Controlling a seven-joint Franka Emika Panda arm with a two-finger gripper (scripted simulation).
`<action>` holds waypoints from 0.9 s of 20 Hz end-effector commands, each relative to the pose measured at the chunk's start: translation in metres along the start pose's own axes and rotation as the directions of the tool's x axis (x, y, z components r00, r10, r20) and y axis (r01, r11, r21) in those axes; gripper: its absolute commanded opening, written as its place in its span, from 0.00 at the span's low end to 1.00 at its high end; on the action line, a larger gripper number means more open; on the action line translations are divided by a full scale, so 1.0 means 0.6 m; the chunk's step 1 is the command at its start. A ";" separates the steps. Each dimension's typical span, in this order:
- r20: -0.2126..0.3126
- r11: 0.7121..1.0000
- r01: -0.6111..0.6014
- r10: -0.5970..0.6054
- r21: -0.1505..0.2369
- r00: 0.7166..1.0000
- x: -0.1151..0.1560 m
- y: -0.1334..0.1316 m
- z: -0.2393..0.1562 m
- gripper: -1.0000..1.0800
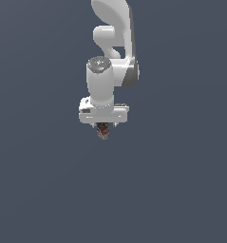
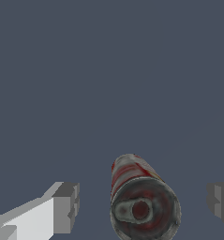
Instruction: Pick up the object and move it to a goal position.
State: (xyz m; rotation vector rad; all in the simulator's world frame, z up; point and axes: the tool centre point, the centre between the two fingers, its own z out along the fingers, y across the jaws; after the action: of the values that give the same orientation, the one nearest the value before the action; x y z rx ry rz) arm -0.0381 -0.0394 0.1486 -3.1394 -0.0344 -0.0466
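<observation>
The tin can has a red-and-white label and a dark metal top that faces the wrist camera. It sits below my two fingers. One grey fingertip and the other each stand apart from the can's sides, with a visible gap on both. My gripper is open above the can. In the exterior view the white hand points straight down, and the gripper is mostly hidden under it. Only the lower part of the can peeks out below the hand.
A plain dark grey-blue surface fills both views. The white arm rises behind the hand toward the top of the exterior view. No other objects or marker show.
</observation>
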 end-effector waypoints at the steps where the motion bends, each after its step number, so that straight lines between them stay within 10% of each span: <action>1: 0.010 1.000 0.002 -0.002 -0.001 1.000 -0.023 0.007 0.012 0.96; 18: 0.029 1.000 0.005 -0.005 -0.001 1.000 -0.068 0.020 0.046 0.96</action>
State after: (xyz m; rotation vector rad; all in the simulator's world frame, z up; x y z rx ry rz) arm -0.0771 -0.0522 0.1235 -3.1414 -0.0423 -0.0022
